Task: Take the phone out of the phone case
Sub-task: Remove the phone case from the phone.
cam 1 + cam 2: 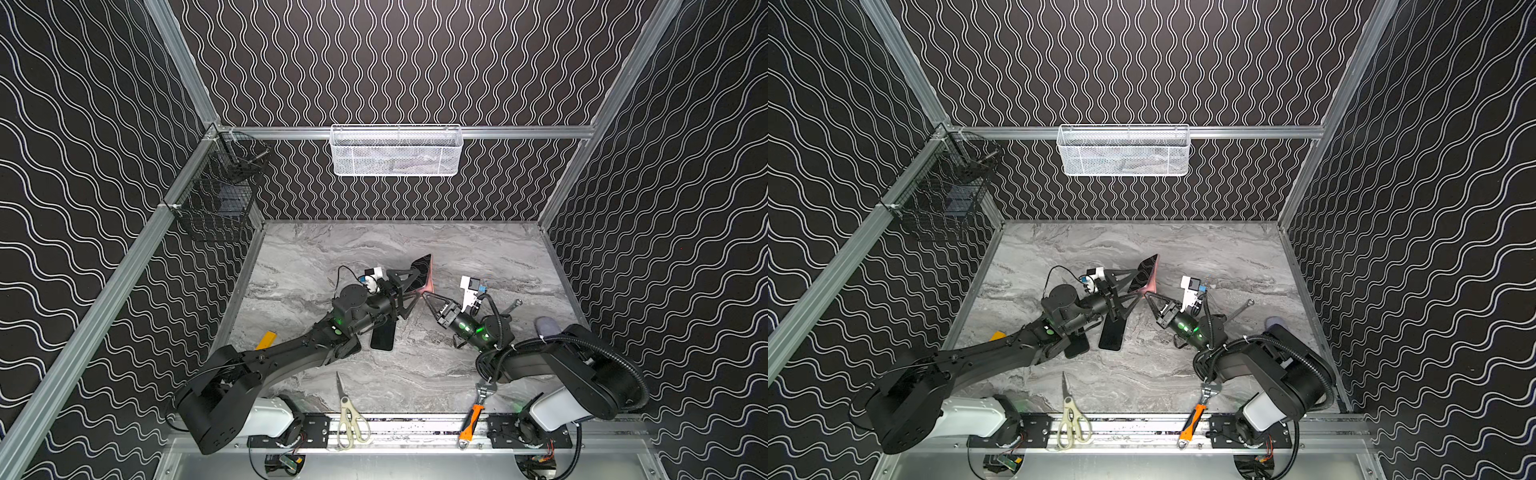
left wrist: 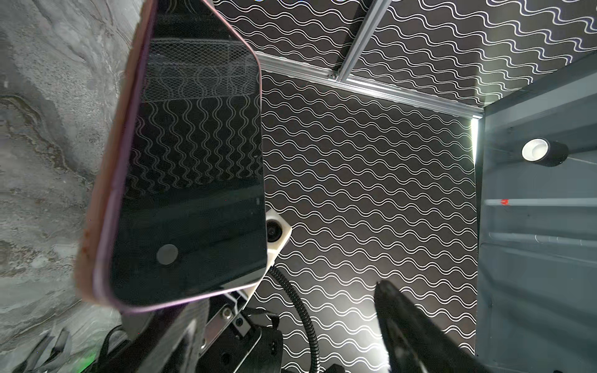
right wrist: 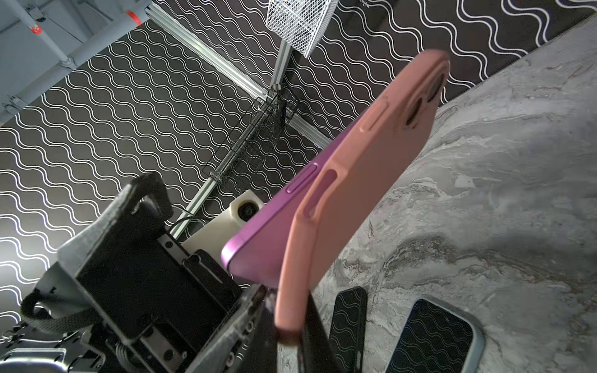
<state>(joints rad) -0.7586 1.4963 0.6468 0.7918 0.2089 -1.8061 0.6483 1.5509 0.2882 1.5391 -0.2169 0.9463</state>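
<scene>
- Purple phone (image 3: 258, 232), near end out of pink silicone case (image 3: 371, 181), held above the surface (image 1: 332, 249) centre, long axis toward far edge.
- Right tool (image 1: 424, 294) clenched on case corner.
- Left tool (image 1: 417, 281) released, on the screen side: you pull that way.

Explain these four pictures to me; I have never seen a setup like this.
Two robot arms work over a grey table. Two pictures look down from above, from twin cameras side by side; the other two come from a camera on each arm's wrist. The right gripper is shut on a corner of a pink phone case, holding it up off the table. The purple phone is partly out of it. The left gripper stands open, on the screen side of the phone. On the table lie another dark phone, scissors and an orange-handled wrench.
</scene>
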